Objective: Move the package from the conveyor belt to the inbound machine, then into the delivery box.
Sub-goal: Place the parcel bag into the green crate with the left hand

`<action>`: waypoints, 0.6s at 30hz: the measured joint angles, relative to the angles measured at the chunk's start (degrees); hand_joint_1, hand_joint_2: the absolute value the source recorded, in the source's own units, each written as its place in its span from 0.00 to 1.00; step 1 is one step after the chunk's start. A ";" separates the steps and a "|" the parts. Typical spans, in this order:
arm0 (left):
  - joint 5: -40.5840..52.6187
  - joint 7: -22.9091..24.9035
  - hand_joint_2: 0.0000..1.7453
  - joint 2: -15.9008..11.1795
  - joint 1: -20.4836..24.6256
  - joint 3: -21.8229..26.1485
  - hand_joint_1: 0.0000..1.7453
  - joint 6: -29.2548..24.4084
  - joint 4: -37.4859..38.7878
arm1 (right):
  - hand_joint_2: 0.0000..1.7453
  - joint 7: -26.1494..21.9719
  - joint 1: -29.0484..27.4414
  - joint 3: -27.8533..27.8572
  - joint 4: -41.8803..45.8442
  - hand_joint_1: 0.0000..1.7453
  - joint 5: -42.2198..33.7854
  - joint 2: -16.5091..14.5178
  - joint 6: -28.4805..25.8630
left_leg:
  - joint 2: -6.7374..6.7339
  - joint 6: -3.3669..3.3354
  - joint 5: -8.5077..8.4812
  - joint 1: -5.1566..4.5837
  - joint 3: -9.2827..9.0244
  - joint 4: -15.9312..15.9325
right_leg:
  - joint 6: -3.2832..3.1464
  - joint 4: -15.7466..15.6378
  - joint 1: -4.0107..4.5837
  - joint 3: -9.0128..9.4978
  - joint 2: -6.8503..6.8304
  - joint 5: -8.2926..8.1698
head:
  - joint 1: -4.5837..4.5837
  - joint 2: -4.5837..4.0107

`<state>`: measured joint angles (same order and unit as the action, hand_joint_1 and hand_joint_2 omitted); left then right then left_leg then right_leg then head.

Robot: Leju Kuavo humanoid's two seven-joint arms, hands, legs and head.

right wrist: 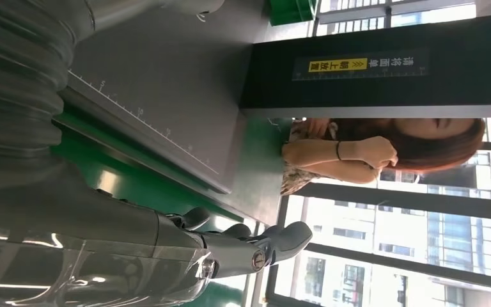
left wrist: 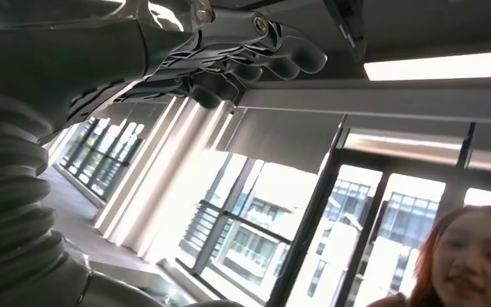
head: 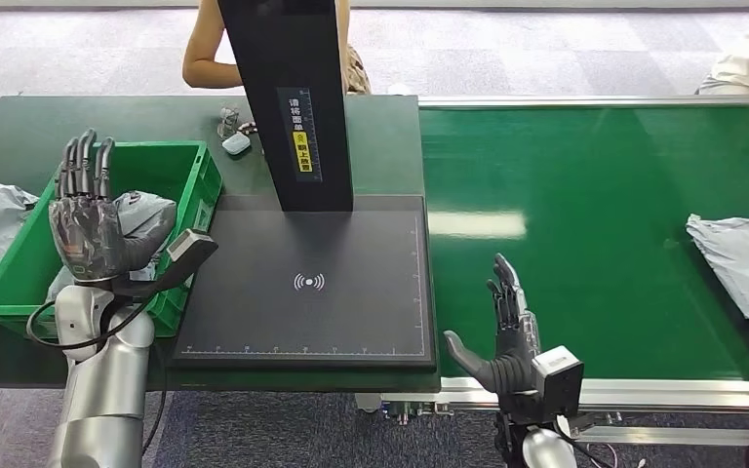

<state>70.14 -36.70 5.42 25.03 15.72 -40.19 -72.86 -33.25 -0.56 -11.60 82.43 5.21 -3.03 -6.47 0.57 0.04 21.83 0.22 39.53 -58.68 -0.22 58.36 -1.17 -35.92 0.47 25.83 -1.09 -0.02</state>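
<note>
Both hands empty, fingers spread: left hand point(head: 90, 229) raised over the green box point(head: 193, 185) at 9 o'clock, right hand point(head: 507, 336) at the near edge of the green belt point(head: 566, 214). Grey package point(head: 746, 263) far off at 3 o'clock on the belt, half out of sight. Could slip from the fingers. Could miss the black scan pad point(head: 351, 312), or bump its black post point(head: 288, 97).

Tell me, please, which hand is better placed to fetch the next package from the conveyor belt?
Probably the right hand. It is open at the near edge of the green conveyor belt, where a grey package lies further right. The left hand is raised over the green delivery box, across the inbound machine.
</note>
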 joint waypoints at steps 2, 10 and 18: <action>-2.17 -2.39 0.00 1.89 -0.02 2.85 0.00 0.00 -0.86 | 1.00 -0.20 -0.05 -0.07 -0.27 0.00 -0.15 0.02 -0.31 | 0.00 0.00 0.00 0.00 -0.01 0.00 | 0.00 -0.01 0.00 -0.01 0.00 0.00 | 0.00 0.00; -16.22 -3.08 0.50 4.83 -1.56 5.66 0.00 0.10 -2.18 | 1.00 -0.41 -0.53 -0.61 -0.47 0.00 -0.17 0.20 -0.79 | -0.02 0.04 0.01 0.00 -0.02 0.00 | -0.02 0.02 0.04 -0.03 0.02 0.00 | -0.01 0.00; -58.39 2.21 1.00 1.04 -8.56 -14.46 0.00 27.51 -1.79 | 1.00 -1.11 0.28 -0.73 -1.48 0.00 -1.20 1.12 -0.74 | 0.09 0.00 0.01 0.00 0.01 0.00 | 0.06 0.00 0.01 0.02 -0.08 0.06 | 0.01 0.00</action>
<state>11.75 -34.49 6.47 16.48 1.26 -12.68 -74.65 -34.36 -0.28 -12.33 80.96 4.02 -1.91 -7.22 0.66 0.04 21.84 0.23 39.53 -58.68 -0.16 58.35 -1.16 -35.90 0.39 25.89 -1.09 -0.02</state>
